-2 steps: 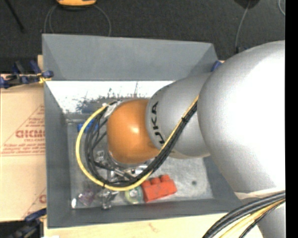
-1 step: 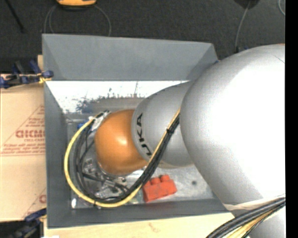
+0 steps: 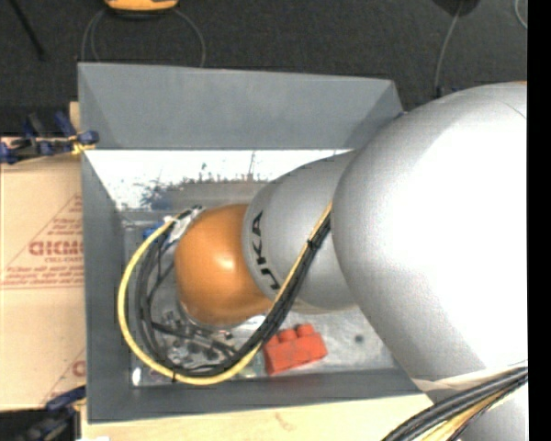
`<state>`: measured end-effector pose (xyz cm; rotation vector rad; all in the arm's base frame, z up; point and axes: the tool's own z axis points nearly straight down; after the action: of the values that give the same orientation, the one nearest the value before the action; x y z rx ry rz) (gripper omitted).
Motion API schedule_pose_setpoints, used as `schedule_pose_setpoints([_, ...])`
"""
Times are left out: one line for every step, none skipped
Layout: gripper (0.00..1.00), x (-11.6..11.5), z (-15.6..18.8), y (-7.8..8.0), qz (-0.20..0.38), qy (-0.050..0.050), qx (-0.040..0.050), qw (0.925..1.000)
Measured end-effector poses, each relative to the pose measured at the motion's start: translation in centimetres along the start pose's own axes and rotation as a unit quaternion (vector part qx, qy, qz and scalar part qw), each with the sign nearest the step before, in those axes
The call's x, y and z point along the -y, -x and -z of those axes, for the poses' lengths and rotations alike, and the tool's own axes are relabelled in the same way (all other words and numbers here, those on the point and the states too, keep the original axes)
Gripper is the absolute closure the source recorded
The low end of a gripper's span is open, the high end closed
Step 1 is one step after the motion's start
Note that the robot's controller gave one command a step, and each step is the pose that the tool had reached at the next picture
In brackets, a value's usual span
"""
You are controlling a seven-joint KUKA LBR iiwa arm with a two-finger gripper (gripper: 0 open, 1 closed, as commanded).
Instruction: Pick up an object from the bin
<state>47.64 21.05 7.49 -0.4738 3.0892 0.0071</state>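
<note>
I see the bin (image 3: 234, 108) as matt grey metal, scuffed on its upper wall; the red block (image 3: 294, 348), lower middle, looks smooth plastic; the arm's orange cover (image 3: 211, 265) shines glossy.

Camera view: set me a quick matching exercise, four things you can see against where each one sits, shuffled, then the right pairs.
Things
1. red block
2. orange wrist cover
3. yellow cable
4. silver arm link

Places
A. loops down the left side of the bin
B. on the bin floor near the wall at the picture's bottom
C. comes in from the right, over much of the bin
D. rounded, mid-bin, at the arm's end

Pairs: 1-B, 2-D, 3-A, 4-C
</note>
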Motion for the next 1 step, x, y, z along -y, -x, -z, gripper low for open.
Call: schedule_pose_setpoints([1.00,2.78,-0.07,1.00,-0.116,0.002,-0.0041,0.9933])
